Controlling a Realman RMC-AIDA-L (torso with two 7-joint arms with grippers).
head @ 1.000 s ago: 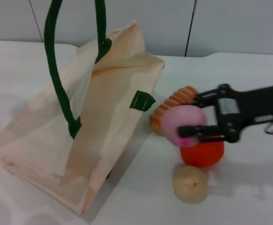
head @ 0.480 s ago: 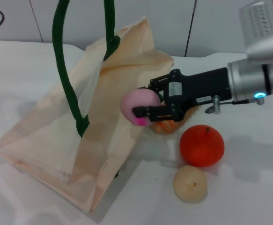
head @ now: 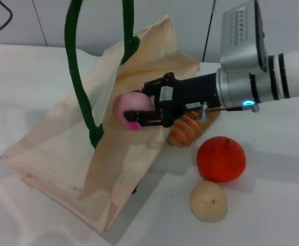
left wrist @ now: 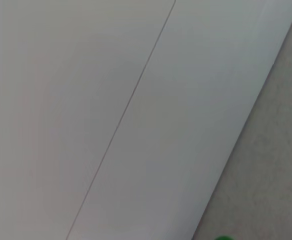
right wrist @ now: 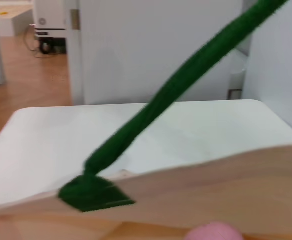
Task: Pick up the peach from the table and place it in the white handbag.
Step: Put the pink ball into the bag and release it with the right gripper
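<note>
The right gripper (head: 139, 117) has its jaws closed on the peach (head: 132, 109), which sits between the fingertips with its magenta spot turned toward the lower finger. A second ago the same jaws held the fruit high above the orange-red fruit (head: 221, 159) and the ribbed orange item (head: 186, 129); half a second ago it was still raised and just at the bag's near edge. Now it is carried further across, so that the peach hangs over the open mouth of the white handbag (head: 77, 154), whose dark-green handles (head: 76, 72) are held up from above. The beige-yellow fruit (head: 208, 201) lies in front of and below the jaws, well apart from them.

In the right wrist view the peach (right wrist: 213, 232) shows just ahead of the jaws, with the handbag's cream wall (right wrist: 211, 175) and a green tab (right wrist: 93, 195) beyond it.

The lift and carry look done; what remains is probably to lower the fruit inside the opening and let go. The left gripper is out of sight.
</note>
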